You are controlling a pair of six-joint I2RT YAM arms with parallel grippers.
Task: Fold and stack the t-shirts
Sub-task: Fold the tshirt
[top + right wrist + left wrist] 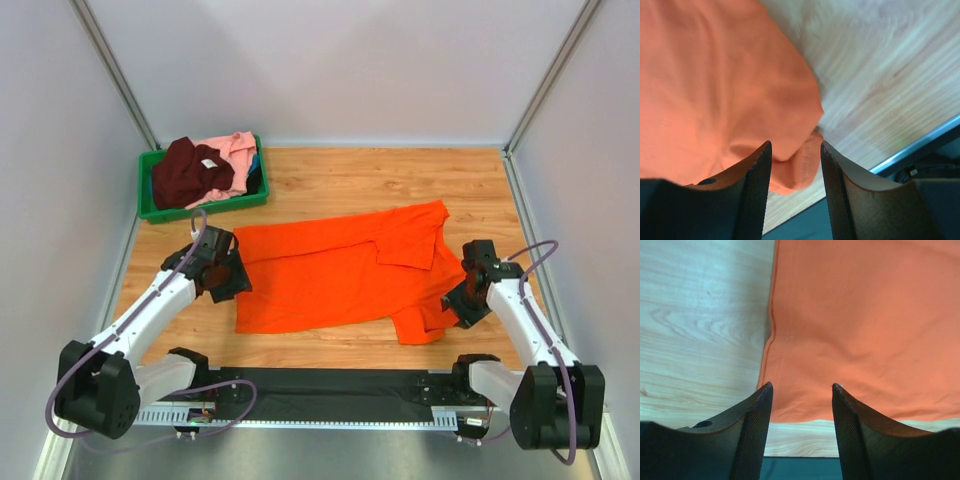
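Your left pincer [802, 387] hangs spread over the orange t-shirt [320, 275] on the counter [380, 180]. Your right pincer [796, 144] gapes too, seemingly straddling its bunched sleeve [802, 167]

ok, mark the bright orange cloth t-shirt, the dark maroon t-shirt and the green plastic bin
bright orange cloth t-shirt [320, 275], top external view, mid-body.
dark maroon t-shirt [185, 175], top external view, bundle centre.
green plastic bin [215, 205], top external view, near wall.
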